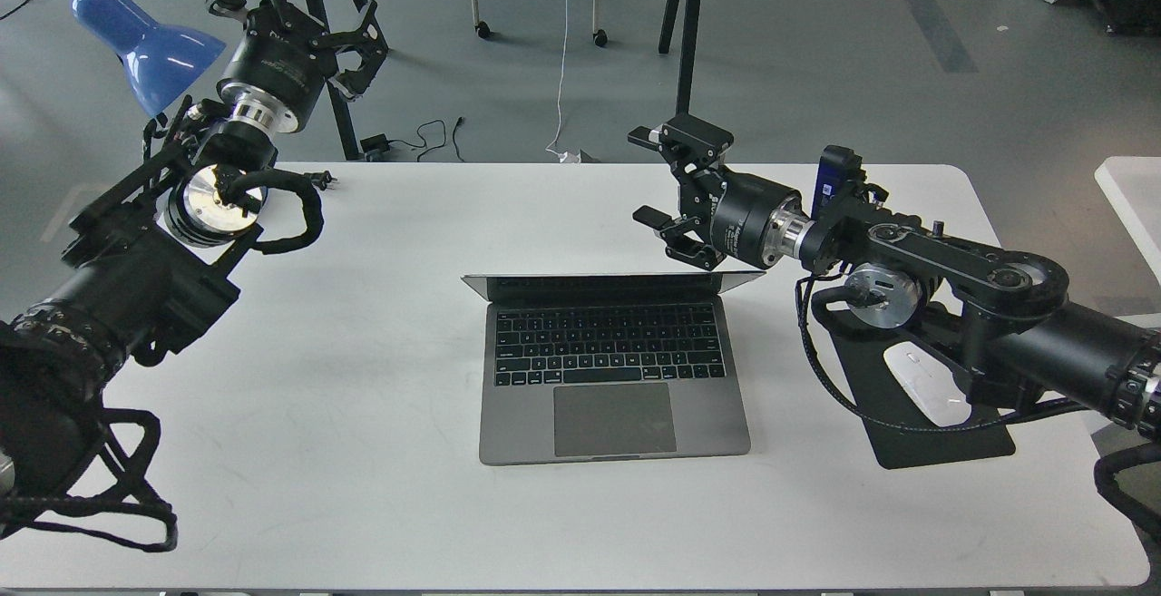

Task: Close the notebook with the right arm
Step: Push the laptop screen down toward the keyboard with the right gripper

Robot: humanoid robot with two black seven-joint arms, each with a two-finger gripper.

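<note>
A slim grey metal notebook [614, 369] lies open at the centre of the frame on a smooth white surface [363, 451], its matte black keys and broad rectangular trackpad facing up; the lid stands so steeply toward the camera that its screen side shows only as a narrow, mostly dark strip. Just above the lid's right corner hangs the right gripper [655, 177], a black open-frame piece on a polished silver wrist ring, its two fingers spread apart and holding nothing, clear of the lid. A small blue device [830, 180] sits behind the wrist. Under that jointed arm, at right of centre, lies a flat black mouse pad [916, 433] carrying a glossy white mouse [927, 383]. In the upper left, the left gripper [299, 11] is raised off the surface, released and empty, beside a rounded blue lamp shade [145, 38].
</note>
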